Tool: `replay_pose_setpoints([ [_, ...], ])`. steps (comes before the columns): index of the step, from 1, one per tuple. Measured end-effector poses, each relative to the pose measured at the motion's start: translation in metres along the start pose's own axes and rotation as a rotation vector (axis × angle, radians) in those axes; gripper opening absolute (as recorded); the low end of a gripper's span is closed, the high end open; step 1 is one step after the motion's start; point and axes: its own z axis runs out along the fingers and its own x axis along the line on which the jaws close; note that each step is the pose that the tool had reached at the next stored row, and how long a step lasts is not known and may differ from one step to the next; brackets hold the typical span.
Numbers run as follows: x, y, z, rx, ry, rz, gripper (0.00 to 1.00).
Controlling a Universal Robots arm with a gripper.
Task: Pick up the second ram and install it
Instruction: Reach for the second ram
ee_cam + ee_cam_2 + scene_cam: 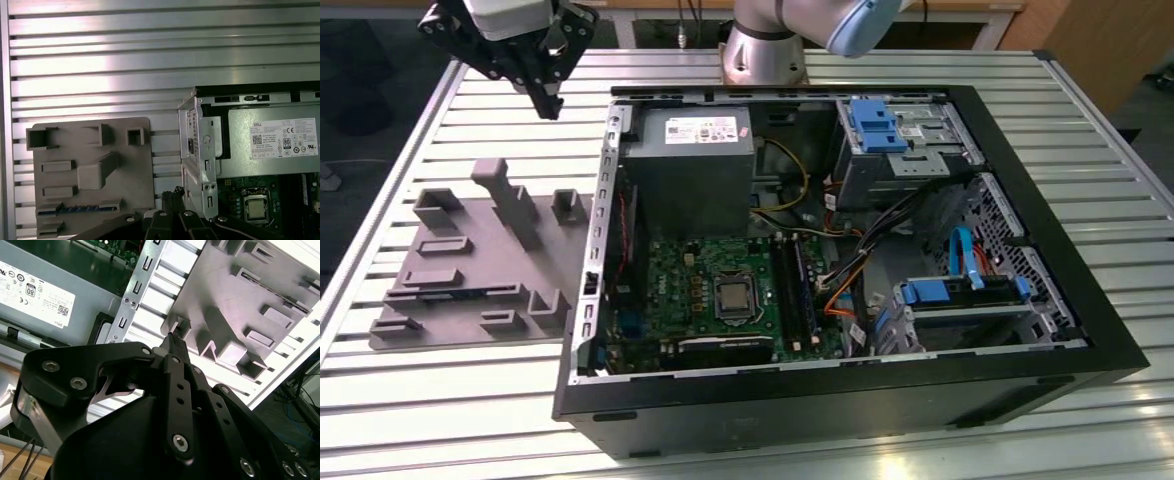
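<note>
Grey slatted aluminium table (480,400), second ram pickup looks like it's at the approach stage, nothing grabbed yet.
Black gripper (550,105) hangs over the table edge by the arm's base, tips pointing down, jaws pressed together and empty. The second ram (454,296), a thin blue-green strip, sits slotted in the grey plastic fixture tray (467,240), toward the tray edge farthest from the gripper. I reckon the grab needs the jaws spread and squared across that strip.

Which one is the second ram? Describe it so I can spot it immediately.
On the exterior view's left of the open computer case lies a grey holder plate. In a long slot near the plate's lower edge in that view sits the second ram, a thin strip. It is the only blue-green thing among grey blocks.
</note>
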Motion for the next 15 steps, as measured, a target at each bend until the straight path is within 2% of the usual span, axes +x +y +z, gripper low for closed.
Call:
replay_pose_setpoints([
  [7, 0.0081, -0.0006, 0.0006, 0.0, 0.0, 0.0, 0.11],
  [15, 0.0214, -0.0017, 0.0009, 0.0, 0.0, 0.0, 0.11],
])
